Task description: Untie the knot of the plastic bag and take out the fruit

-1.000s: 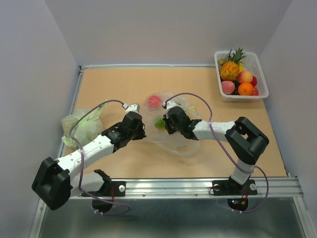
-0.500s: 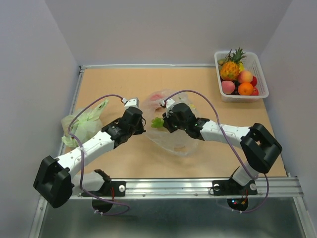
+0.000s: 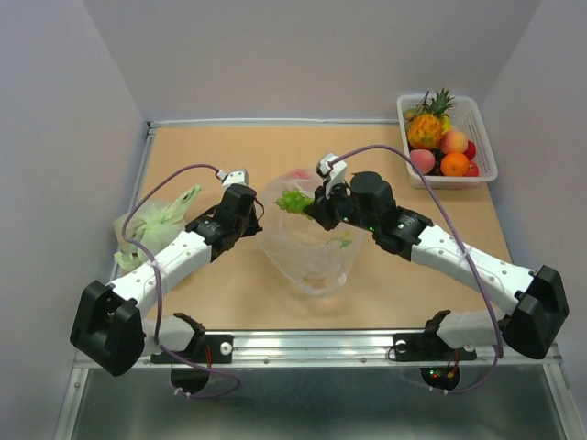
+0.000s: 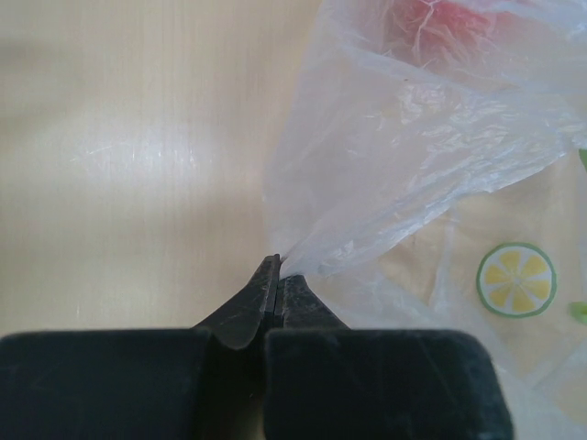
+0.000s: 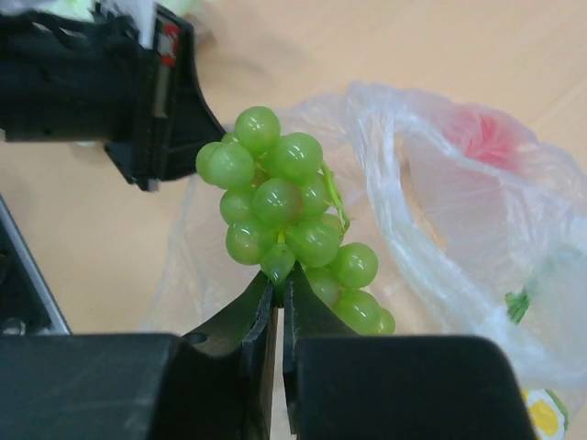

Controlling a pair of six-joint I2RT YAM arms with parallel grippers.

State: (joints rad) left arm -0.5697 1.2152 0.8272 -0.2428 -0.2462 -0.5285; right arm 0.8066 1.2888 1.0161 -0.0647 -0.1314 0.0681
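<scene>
Top external: plastic bag (image 3: 310,252) sits mid-counter (image 3: 211,147) between the two arms, with crumpled film and its mouth pulled open at the top. Left jaws are closed tight on a pinch of the bag's left edge. Left wrist view confirms it: film fans out from the tips, up and to the right.

Right jaws are closed on the stem end of a bunch of green grapes (image 3: 293,201), held over the bag's mouth, close to the left arm's (image 3: 183,252) wrist. Right wrist view: the grapes stand up off the tips, with the open bag behind and to the right of them.

Red print (image 3: 295,175) is on the bag at its far side, crumpled with the film. A lemon-slice disc (image 4: 516,278) also shows through the film; can't tell if it's print or a loose piece.

White basket (image 3: 487,156) sits at the far right corner of the counter, well apart from the bag, with pineapple (image 3: 425,129), peaches (image 3: 454,141) and orange (image 3: 454,165) piled in it. Pale green bag (image 3: 151,234) lies at the left edge, beside the left arm.
</scene>
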